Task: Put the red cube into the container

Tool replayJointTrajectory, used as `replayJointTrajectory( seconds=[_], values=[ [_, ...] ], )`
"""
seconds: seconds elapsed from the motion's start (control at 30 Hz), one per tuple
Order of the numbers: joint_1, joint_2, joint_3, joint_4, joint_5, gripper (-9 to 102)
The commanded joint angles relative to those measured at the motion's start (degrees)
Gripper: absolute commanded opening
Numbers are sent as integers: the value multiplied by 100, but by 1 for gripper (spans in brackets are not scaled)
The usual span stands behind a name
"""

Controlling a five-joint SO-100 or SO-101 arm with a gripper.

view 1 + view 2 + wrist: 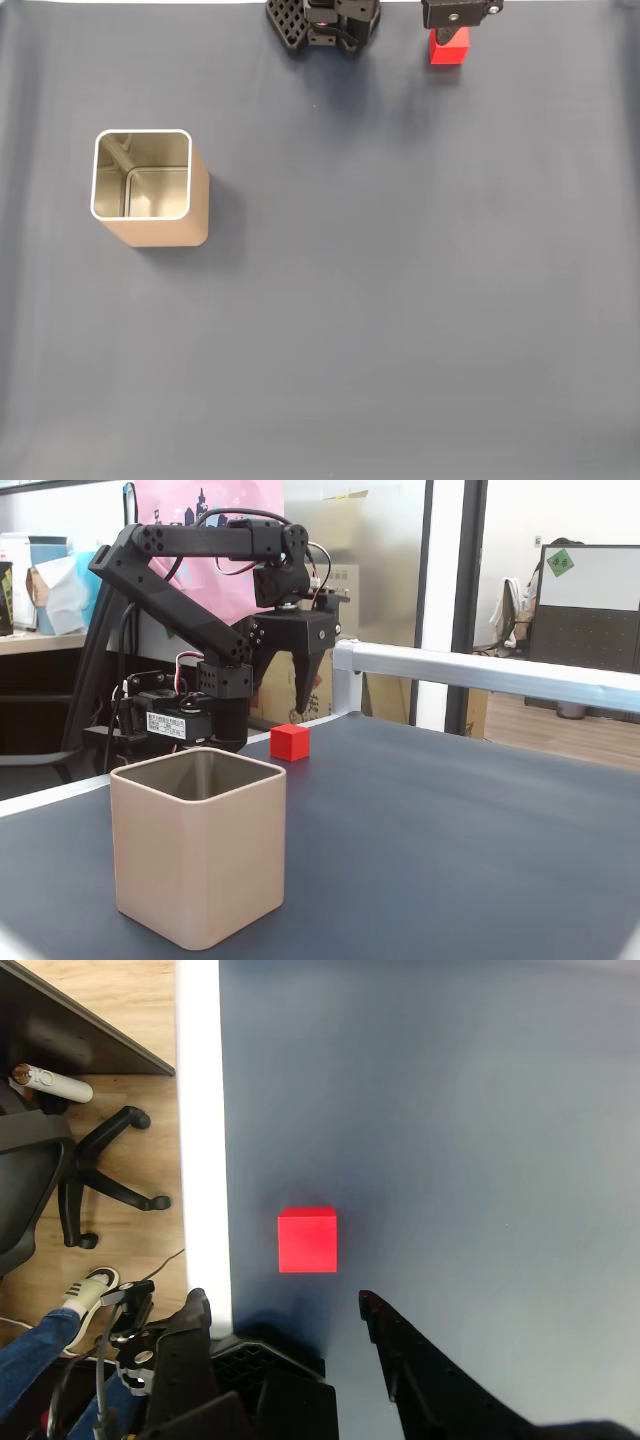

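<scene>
Gripper (290, 1310) spread wide, holding nothing, its 2 black fingers (305, 685) pointing down and clear of the mat (400, 300). Arm (190, 550) folded high over its base, wrist bent downward. Red cube (307, 1240) sits on the mat just below the fingertips, untouched. Container (150, 190) stands upright, well apart from the cube (449, 47).

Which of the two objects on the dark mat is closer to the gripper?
The red cube: it lies just beyond the open gripper, while the container stands far across the mat.
</scene>
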Motion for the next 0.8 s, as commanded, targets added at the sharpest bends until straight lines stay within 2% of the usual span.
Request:
replayJointTrajectory(
  seconds=[0.0, 0.43, 0.77],
  values=[
    [-149, 70, 97, -229, 193, 34],
    [-387, -53, 844, -1239, 536, 34],
    [-431, -185, 1011, -1600, 642, 34]
  ],
)
